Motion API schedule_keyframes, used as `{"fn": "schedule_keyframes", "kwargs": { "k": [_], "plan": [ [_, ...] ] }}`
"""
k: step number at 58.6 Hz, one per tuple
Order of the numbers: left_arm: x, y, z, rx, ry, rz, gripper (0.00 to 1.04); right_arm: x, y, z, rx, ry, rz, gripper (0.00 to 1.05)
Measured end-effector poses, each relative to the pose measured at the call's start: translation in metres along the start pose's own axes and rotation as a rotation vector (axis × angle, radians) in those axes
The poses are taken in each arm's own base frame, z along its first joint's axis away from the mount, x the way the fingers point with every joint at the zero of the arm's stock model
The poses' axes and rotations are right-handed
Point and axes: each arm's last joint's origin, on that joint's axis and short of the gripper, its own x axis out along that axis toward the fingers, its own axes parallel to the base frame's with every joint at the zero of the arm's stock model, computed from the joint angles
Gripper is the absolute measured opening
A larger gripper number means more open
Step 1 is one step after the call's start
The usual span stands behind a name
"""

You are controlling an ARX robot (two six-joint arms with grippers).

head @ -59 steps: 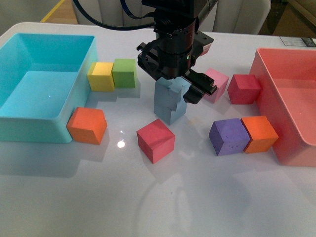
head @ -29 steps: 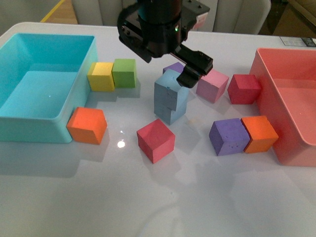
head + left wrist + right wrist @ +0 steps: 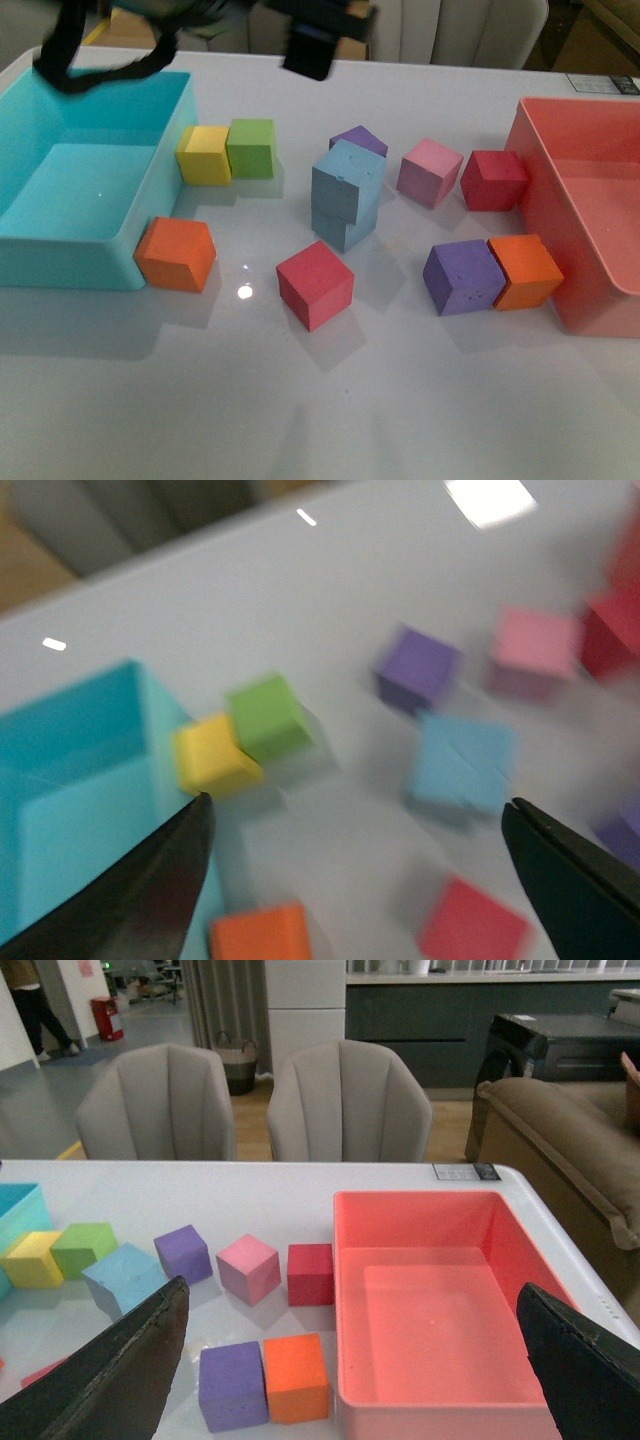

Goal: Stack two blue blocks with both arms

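Turquoise bin [image 3: 60, 215] and red bin [image 3: 590, 220] both bare inside; both arms' jaws wide apart, gripping nothing.

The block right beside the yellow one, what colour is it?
Green. The green block touches the yellow block; the front view shows it best.

**White table: bins and loose cubes**

The glossy white table [image 3: 400, 420] carries a turquoise bin [image 3: 60, 255] at left and a red bin [image 3: 545, 270] at right. Between them lie cubes: yellow [image 3: 204, 155] touching green [image 3: 251, 148], an orange cube [image 3: 177, 254] against the turquoise bin, a red cube [image 3: 316, 284], purple [image 3: 463, 277] touching orange [image 3: 526, 271], pink [image 3: 429, 172], dark red [image 3: 493, 179], a rear purple cube [image 3: 359, 141], and the two blue blocks [image 3: 346, 195] stacked.
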Motion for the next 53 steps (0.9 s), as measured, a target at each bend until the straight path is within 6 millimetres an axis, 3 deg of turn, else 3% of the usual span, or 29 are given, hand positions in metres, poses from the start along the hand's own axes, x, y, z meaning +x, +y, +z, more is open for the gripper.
{"fn": "schedule_keyframes", "kwargs": {
  "k": [4,12,25,36,53],
  "plan": [
    [-0.016,0.022,-0.021,-0.1,-0.167,0.084,0.65,0.0,0.0,0.0,0.0,0.0,-0.003,0.96],
    [-0.06,0.062,-0.028,-0.21,-0.385,0.118,0.42,0.0,0.0,0.0,0.0,0.001,-0.003,0.96],
    [-0.1,0.097,-0.071,-0.206,-0.353,0.119,0.02,0.0,0.0,0.0,0.0,0.001,0.0,0.96],
    [-0.129,0.115,-0.09,-0.211,-0.367,0.118,0.02,0.0,0.0,0.0,0.0,0.001,-0.001,0.96],
    [-0.155,0.126,-0.117,-0.211,-0.354,0.118,0.02,0.0,0.0,0.0,0.0,0.001,-0.001,0.96]
  ]
}}
